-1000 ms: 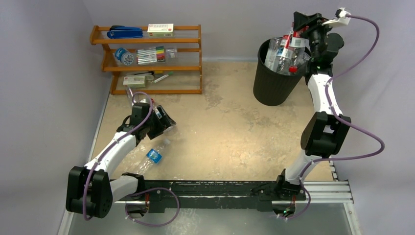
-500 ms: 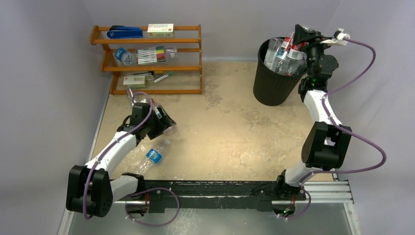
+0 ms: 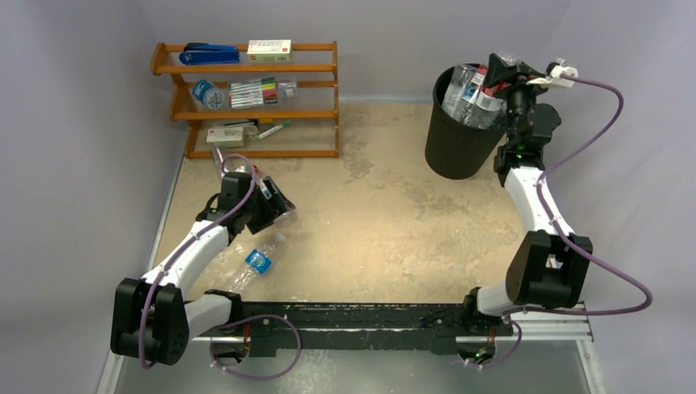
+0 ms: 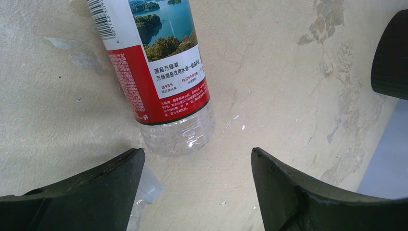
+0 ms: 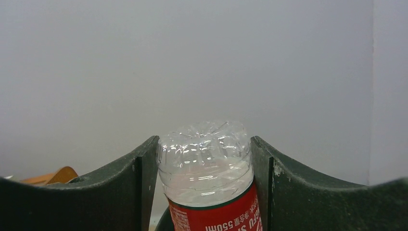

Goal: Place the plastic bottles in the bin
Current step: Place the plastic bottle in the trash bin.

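Observation:
The black bin (image 3: 456, 141) stands at the back right with several plastic bottles (image 3: 461, 89) sticking out of it. Over its right rim my right gripper (image 3: 492, 79) is shut on a clear bottle with a red label (image 5: 207, 168), base pointing away, both fingers (image 5: 142, 185) pressed to its sides. My left gripper (image 4: 196, 155) hangs open low over the table. Just ahead of it lies a red-labelled bottle with a lake picture (image 4: 159, 72), and a white cap (image 4: 147, 186) shows under its left finger. A blue-labelled bottle (image 3: 258, 261) lies beside the left arm.
A wooden three-tier rack (image 3: 246, 152) with a blue stapler, pens and boxes stands at the back left. The bin's dark ribbed wall (image 4: 390, 53) shows at the right edge of the left wrist view. Grey walls close the table at back and sides.
My right arm has carried the red-labelled bottle a little toward the front, still over the bin's rim. The left arm and the bottles on the table have not moved.

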Motion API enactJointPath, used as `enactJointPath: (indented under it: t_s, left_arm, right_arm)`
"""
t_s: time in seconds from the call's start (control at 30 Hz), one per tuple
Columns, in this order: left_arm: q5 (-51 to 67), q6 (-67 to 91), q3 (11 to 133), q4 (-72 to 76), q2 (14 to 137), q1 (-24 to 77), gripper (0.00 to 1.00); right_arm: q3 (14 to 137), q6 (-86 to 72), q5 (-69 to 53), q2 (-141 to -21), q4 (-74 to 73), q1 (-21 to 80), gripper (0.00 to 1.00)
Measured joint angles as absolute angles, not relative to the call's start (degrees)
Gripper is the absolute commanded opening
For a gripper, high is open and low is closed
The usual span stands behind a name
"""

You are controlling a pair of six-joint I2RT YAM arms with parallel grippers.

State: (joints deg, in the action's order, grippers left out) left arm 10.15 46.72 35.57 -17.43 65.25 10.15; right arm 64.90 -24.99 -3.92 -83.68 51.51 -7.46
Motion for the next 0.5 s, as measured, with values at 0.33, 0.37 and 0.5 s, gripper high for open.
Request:
enactJointPath:
  t_s: [0.33, 0.37, 0.5]
  left_arm:
    - [9.63, 46.72, 35.57, -18.31, 62.92, 10.15, 0.83]
    - [9.5, 46.72, 35.57, -18.5, 62.78, 10.15, 0.84]
    - [8.73, 46.72, 35.57, -19.42, 62.63, 10.15, 0.87]
  right_arm:
    - [70.98, -22.39, -4.62, -81.49, 25.5, -7.01, 1.0]
    - [72.9, -22.13, -4.62, -81.49, 22.61, -7.01, 1.0]
    - [80.64, -21.06, -4.45, -81.17, 14.13, -7.01, 1.0]
